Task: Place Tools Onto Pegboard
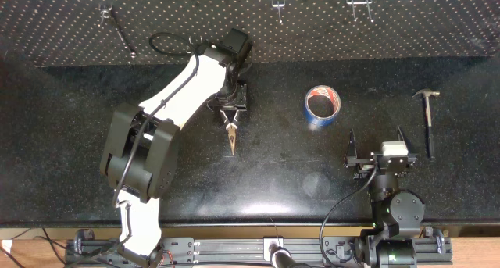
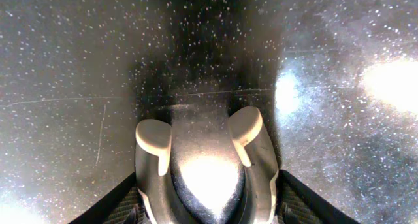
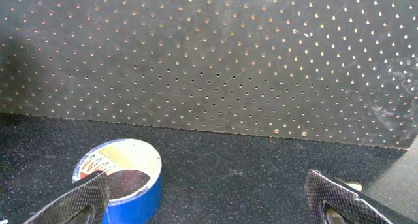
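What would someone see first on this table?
Likely the big white left arm stretched up the black table, with the left gripper holding the pliers. Then the bright blue tape roll in the middle and the hammer lying at the right.

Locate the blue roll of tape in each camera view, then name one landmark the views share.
Top view: the blue roll of tape lies right of centre on the black speckled tabletop, before the dark perforated pegboard.
Left wrist view: tabletop beneath the left gripper.
Right wrist view: the roll lies beside one finger of the right gripper, pegboard behind.
Shared landmark: the pegboard.
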`<state>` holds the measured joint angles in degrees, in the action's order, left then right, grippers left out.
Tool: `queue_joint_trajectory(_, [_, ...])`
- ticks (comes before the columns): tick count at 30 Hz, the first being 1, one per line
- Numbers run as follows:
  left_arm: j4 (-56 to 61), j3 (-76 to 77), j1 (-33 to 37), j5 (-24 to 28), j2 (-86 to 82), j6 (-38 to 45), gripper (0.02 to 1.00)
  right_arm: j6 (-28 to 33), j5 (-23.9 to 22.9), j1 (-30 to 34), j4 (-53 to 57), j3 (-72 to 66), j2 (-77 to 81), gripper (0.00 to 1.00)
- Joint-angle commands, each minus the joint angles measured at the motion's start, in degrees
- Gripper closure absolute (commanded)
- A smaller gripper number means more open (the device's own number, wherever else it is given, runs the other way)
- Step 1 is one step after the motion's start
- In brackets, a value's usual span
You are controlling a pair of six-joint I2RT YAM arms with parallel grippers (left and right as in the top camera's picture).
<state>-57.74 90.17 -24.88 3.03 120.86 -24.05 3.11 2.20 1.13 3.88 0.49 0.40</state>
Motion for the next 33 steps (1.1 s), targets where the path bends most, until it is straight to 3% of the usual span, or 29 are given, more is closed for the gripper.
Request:
queue_joint_trajectory(1, [0.15,0.81,0.07,0.22,0.57,-0.11,0.564,0.17,-0.28,0.20,0.13,-0.26,-0.35,0.027])
queue_joint_trajectory(3, [0.15,0.81,0.07,0.20,-0.74,-0.09,0.568,0.17,-0.28,0.20,0.13,-0.26,-0.35,0.025])
queue_joint_trajectory(9, [0.17,0.81,0.07,-0.04,-6.21,-0.07,0.704,0.17,-0.28,0.20,0.13,-0.26,-0.35,0.025])
queue_joint_trajectory(15, [0.02,0.81,0.07,-0.48,-12.24,-0.07,0.919,0.17,-0.28,0.20,0.13,-0.26,-0.35,0.025])
queue_joint_trajectory(20, [-0.76,0.81,0.07,-0.50,-15.96,-0.07,0.989,0.17,-0.28,0.20,0.13,-0.26,-0.35,0.025])
queue_joint_trajectory(24, [-0.81,0.81,0.07,-0.50,-18.40,-0.07,0.989,0.17,-0.28,0.20,0.13,-0.26,-0.35,0.025])
queue_joint_trajectory(29, [-1.62,0.81,0.07,-6.93,-25.46,-0.04,0.989,0.17,-0.28,0.20,0.13,-0.26,-0.35,0.027])
queue_joint_trajectory(33, [-1.49,0.68,0.02,-15.67,-32.79,-0.02,0.989,0.17,-0.28,0.20,0.13,-0.26,-0.35,0.027])
